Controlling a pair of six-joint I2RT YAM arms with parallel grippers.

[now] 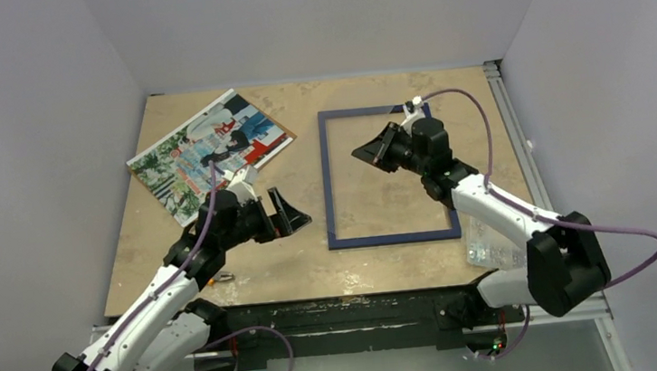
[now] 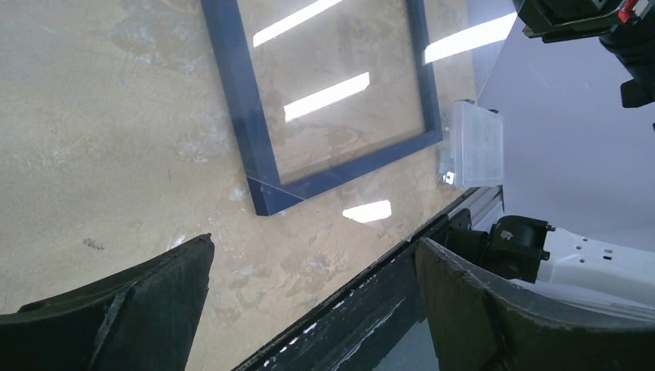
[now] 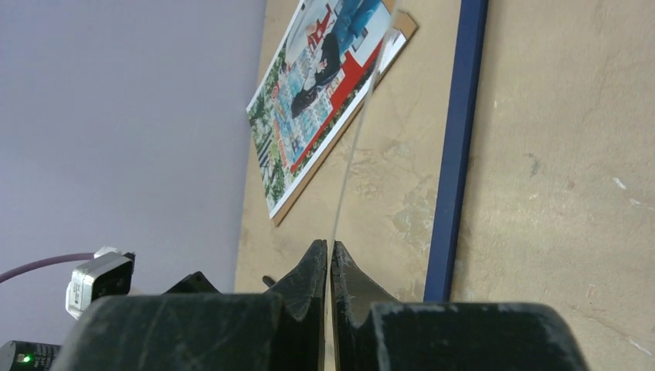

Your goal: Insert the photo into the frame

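The photo (image 1: 208, 152), a colour print of figures before red and blue vending machines edged with green foliage, lies face up at the far left of the tan worktop (image 1: 252, 275), turned askew. It rests on a brown backing board (image 3: 403, 27) that peeks out along its edges. Well to its right, the dark blue frame (image 1: 393, 236) lies flat on the worktop, apart from the photo and with bare surface between them. Streaks of ceiling light glint off the clear pane (image 2: 324, 97) inside its rails. Seen from the left wrist, one corner of that pane sits slightly out of line with the frame's near left corner. The right pincer (image 1: 374, 149) hangs over the far left part of the frame's opening, its fingers pressed together. From the right wrist, the pane's thin edge runs as a pale line out from between the fingertips, so the pincer is pinching the pane. The left pincer (image 1: 294, 211) is spread wide and holds nothing. It is poised over bare worktop between photo and frame, just left of the frame's near left corner and pointing towards it. A small clear plastic box (image 1: 485, 248) sits at the near right edge of the worktop, just beside the frame's near right corner.
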